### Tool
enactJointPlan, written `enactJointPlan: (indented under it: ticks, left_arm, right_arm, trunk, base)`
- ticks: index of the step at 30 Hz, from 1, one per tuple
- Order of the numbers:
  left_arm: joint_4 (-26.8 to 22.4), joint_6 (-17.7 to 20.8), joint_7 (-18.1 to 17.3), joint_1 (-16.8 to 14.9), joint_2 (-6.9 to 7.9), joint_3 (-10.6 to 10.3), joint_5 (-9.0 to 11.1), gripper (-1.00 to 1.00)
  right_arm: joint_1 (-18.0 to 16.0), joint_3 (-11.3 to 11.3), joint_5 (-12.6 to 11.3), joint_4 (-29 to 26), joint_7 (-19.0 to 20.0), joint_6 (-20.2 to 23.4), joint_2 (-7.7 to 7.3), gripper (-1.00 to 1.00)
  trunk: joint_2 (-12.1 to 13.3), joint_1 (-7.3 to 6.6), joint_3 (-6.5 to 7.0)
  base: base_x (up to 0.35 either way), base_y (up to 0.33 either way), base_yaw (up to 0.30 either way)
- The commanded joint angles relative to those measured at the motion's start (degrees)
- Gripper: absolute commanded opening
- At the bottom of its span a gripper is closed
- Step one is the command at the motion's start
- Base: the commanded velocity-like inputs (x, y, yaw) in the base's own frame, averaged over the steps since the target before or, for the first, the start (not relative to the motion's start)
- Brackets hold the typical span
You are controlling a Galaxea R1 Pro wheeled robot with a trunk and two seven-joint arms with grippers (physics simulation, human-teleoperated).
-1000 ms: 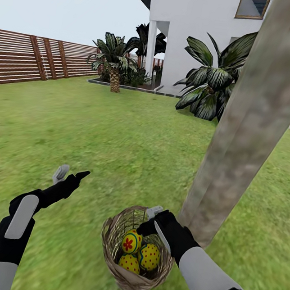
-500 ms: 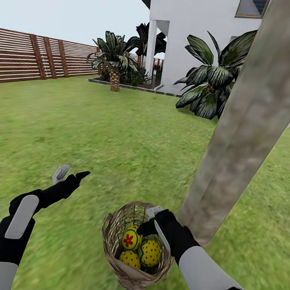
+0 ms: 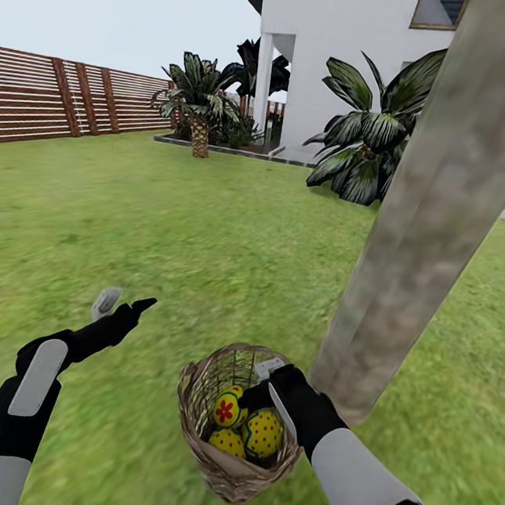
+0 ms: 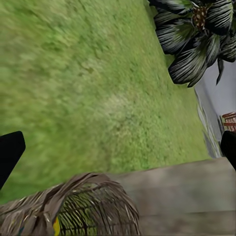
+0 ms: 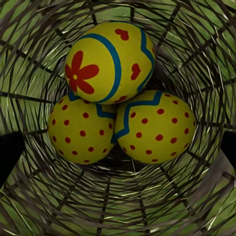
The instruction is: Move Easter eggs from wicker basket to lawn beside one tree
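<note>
- The right gripper (image 3: pixel 263 371), black with a pale finger, sits at the rim of the round brown woven wicker basket (image 3: pixel 212 386). The basket stands on the grass, and the gripper is open over its mouth, not clamped on the rim.
- The right wrist view looks straight down into the basket (image 5: pixel 206 54), with dark finger edges at either side of the opening.
- The left gripper (image 3: pixel 124 303) hovers over the grass well apart from the basket, its pale and dark fingers spread and holding nothing.
- Inside the basket lie three yellow Easter eggs, touching one another: one with a red flower and blue band (image 5: pixel 109 61), and two with red dots and blue zigzags (image 5: pixel 82 130) (image 5: pixel 156 127). The head view shows the same cluster (image 3: pixel 245 425).
- The thick, smooth, mottled grey-brown leaning tree trunk (image 3: pixel 430 219) stands just beside the basket, rising from the short green lawn (image 3: pixel 228 257).
- Progress, as I judge it: the basket is already next to a tree, but no egg has come out. All three removals and placements on the grass remain.
- Count: three eggs, one basket, one trunk nearby, two grippers.
- Farther off stand a brown slatted fence (image 3: pixel 58 101), a white house (image 3: pixel 343 27) and dark-leaved palms (image 3: pixel 193 103).
</note>
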Motion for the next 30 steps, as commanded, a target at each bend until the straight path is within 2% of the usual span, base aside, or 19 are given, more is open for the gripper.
enactJointPlan:
  ticks: [1,7,19,30]
  left_arm:
    - [-0.03,0.32,0.07,-0.04,-0.01,0.08,0.26,1.00]
    - [-0.03,0.32,0.07,-0.04,-0.01,0.08,0.24,1.00]
    - [-0.11,0.32,0.07,-0.04,-0.06,0.09,0.25,1.00]
    - [-0.13,0.32,0.07,-0.04,-0.10,0.12,0.26,1.00]
  right_arm:
    - [-0.04,0.17,-0.12,-0.07,0.03,0.25,-0.03,1.00]
    - [-0.04,0.17,-0.11,-0.08,0.03,0.24,-0.07,1.00]
    - [-0.04,0.13,-0.19,0.00,0.03,0.33,-0.12,1.00]
    - [-0.04,0.08,-0.25,0.00,0.03,0.39,-0.05,1.00]
  trunk:
    - [-0.44,0.21,-0.24]
    - [-2.84,1.53,-1.31]
    - [-2.84,1.53,-1.31]
    - [-2.84,1.53,-1.31]
  base:
    - [0.000,0.000,0.000]
    - [0.000,0.000,0.000]
    - [0.002,0.000,0.000]
    - [0.197,0.000,0.000]
